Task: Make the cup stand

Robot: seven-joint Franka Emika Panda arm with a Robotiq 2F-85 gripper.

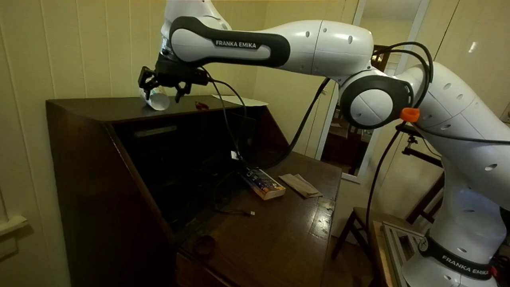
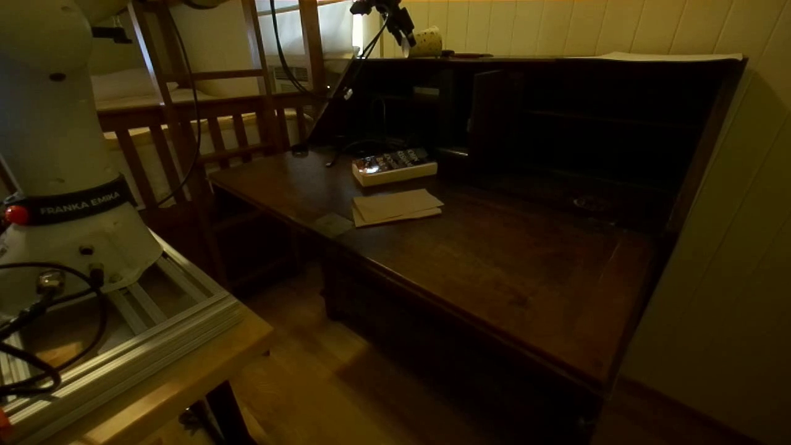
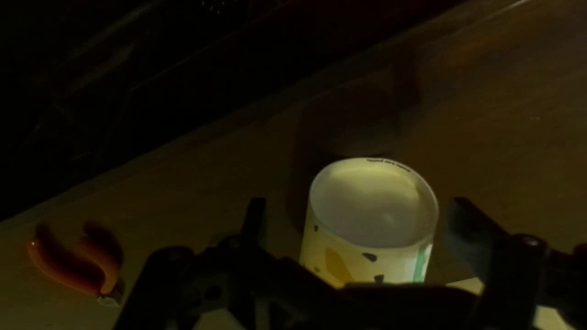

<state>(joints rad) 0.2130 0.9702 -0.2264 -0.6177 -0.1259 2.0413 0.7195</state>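
The white cup (image 1: 160,102), with dark specks and a yellow mark, lies on its side on top of the dark desk (image 1: 83,107). In the wrist view the round end of the cup (image 3: 373,206) faces the camera; its far part is hidden behind the gripper's dark body. My gripper (image 3: 361,220) stands open, one finger on each side of the cup, with a visible gap on both sides. Seen in an exterior view, the gripper (image 1: 162,99) reaches down from above over the cup. Elsewhere the spotted side of the cup (image 2: 427,42) shows beside a fingertip.
A small red curved object (image 3: 69,270) lies near the cup on the desk top, with a white sheet (image 1: 247,100) farther along. Below, the fold-down surface bears a thick book (image 1: 265,184), folded brown paper (image 1: 301,185) and a cable. A panelled wall (image 1: 79,48) stands behind.
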